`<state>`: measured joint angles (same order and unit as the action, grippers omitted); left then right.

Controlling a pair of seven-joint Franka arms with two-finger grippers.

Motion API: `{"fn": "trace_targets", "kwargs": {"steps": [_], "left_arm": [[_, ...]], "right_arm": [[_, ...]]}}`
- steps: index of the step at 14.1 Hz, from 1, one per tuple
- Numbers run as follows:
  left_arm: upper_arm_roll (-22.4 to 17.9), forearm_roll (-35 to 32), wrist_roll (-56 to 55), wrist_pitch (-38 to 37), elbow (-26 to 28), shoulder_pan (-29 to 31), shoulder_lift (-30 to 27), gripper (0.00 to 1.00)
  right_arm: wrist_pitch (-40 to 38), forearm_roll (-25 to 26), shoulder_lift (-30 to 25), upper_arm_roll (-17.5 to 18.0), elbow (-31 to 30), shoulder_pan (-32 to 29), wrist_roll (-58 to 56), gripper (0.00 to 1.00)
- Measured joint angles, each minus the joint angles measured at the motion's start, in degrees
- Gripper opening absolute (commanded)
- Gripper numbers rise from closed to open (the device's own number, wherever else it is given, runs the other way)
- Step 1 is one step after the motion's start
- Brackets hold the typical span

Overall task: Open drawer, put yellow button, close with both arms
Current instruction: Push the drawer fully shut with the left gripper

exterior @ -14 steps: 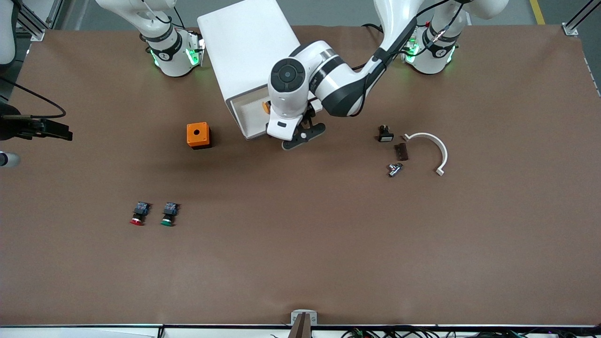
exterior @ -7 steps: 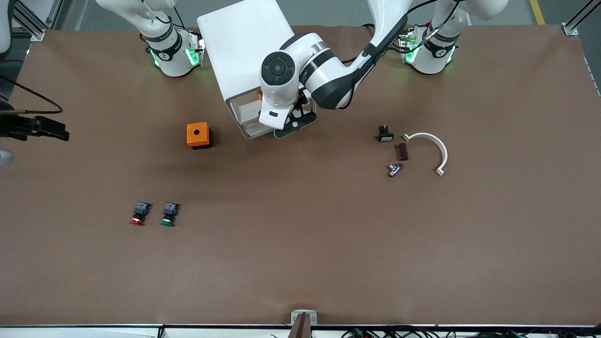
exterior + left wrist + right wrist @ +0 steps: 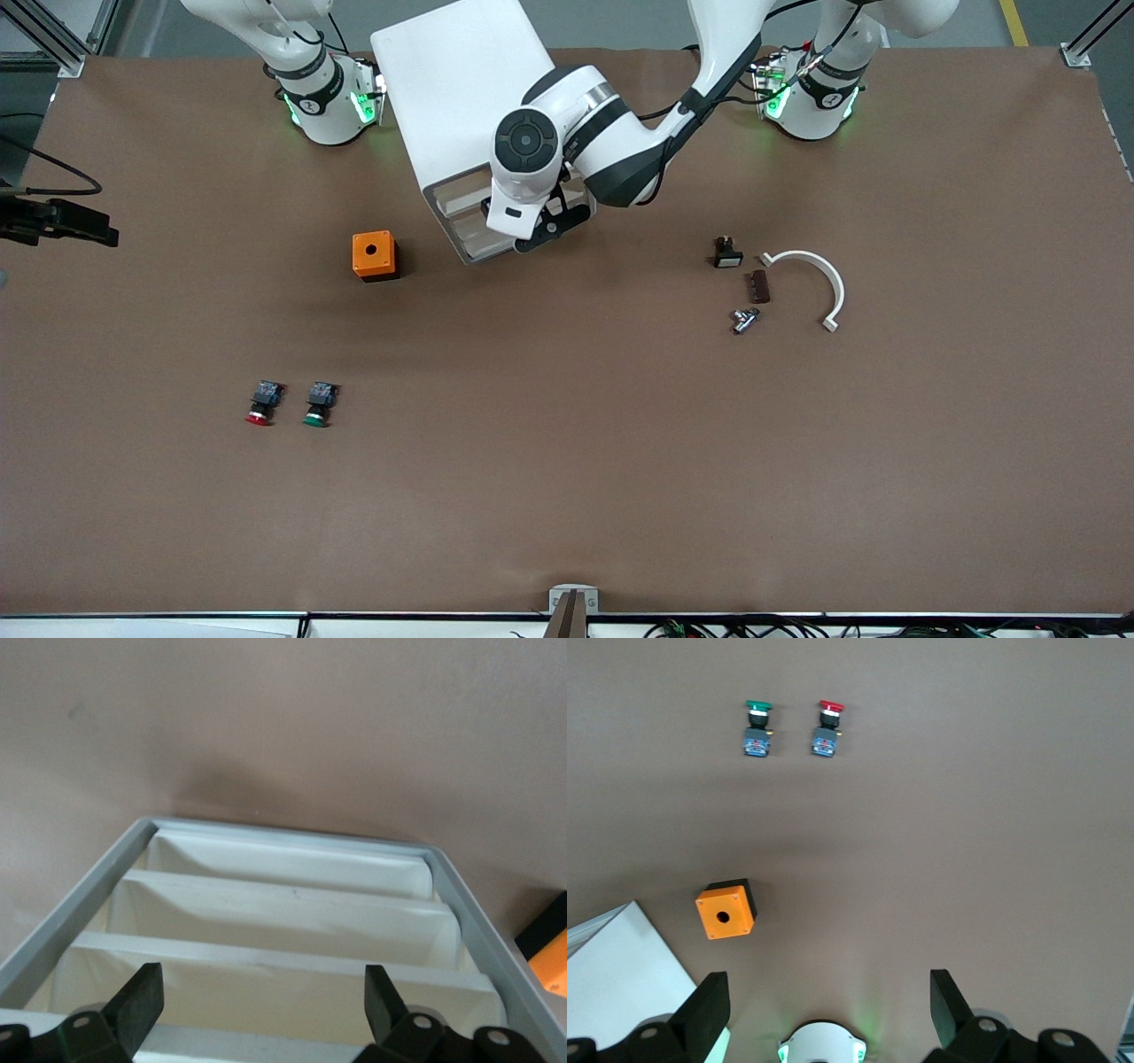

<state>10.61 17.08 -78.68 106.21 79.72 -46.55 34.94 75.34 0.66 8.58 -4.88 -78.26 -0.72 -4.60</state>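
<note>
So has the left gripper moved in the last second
Yes. The left gripper, fingers open, has moved from off the cabinet's front in toward it, farther from the front camera, and the top drawer has slid in.

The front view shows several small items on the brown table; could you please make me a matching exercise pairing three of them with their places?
Things:
1. square orange box with a round hole
2. red-capped push button
3. curved white plastic band

Places:
A. toward the left arm's end of the table
B. beside the green-capped push button
C. beside the white cabinet

Pairs: 1-C, 2-B, 3-A.
</note>
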Motion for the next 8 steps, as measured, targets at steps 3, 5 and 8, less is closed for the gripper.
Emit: {"fn": "trace_targets", "kwargs": {"steps": [3,5,8], "left_arm": [[0.02,3.21,0.0,-0.09,0.2,-0.01,0.36,0.99],[0.06,4.76,0.0,-0.09,0.25,0.0,0.87,0.99],[0.06,5.32,0.0,-0.09,0.25,0.12,1.2,0.99]], "right_arm": [[-0.54,-2.05,-2.44,-0.09,0.23,-0.42,-0.04,1.0],[-1.05,-2.22,-4.08,-0.06,-0.4,-0.42,-0.04,1.0],[-1.04,-2.84,-5.28,-0.07,-2.38,-0.42,-0.04,1.0]]}}
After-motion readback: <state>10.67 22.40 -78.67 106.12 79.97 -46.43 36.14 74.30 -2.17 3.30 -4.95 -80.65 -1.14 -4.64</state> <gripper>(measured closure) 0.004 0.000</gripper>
